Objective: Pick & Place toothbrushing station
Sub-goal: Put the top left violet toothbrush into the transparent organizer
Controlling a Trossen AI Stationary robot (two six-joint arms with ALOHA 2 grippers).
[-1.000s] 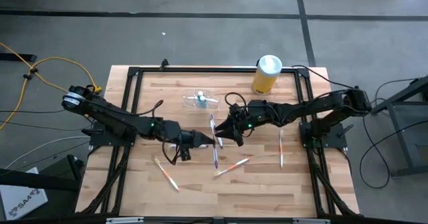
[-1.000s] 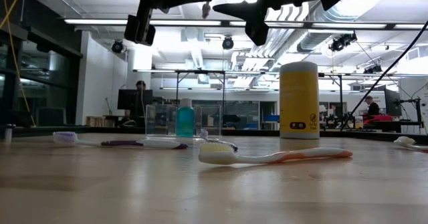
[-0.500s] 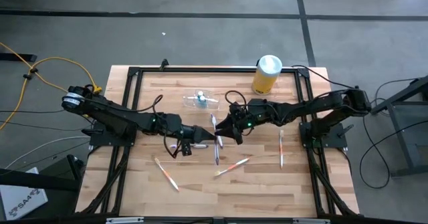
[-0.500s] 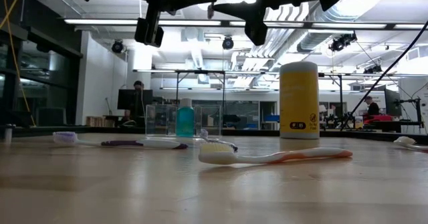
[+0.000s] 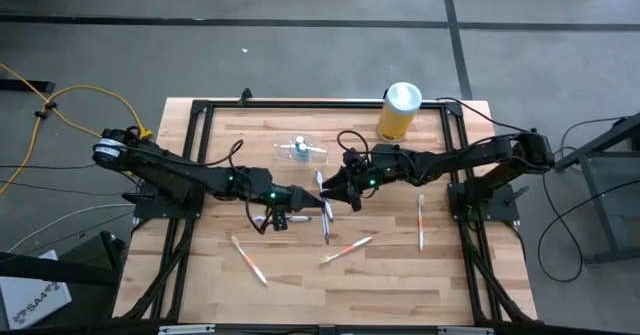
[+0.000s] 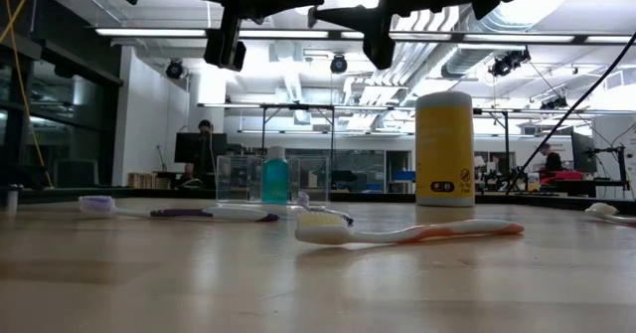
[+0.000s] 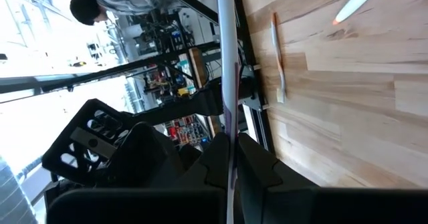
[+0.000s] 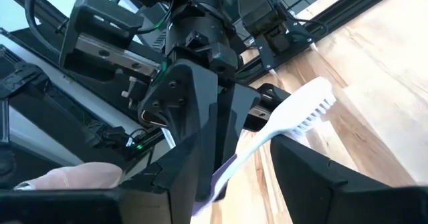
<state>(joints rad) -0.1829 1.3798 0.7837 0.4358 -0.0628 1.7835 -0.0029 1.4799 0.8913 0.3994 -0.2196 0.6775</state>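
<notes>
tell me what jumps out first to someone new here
Mid-table, the two arms meet: the left pincer is shut on a purple-and-white toothbrush, whose neck sits between the open fingers of the right pincer. Behind them, near the far edge, stands a yellow canister, and a clear holder with a teal bottle.

Bright overhead strip lights, window glare in wrist views, blurred foreground tabletop

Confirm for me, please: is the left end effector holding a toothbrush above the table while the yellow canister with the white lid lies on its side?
Not quite. The yellow canister with the white lid stands upright on the table, as the low view shows. The rest holds: the left end effector is shut on a toothbrush held above the table.
</notes>
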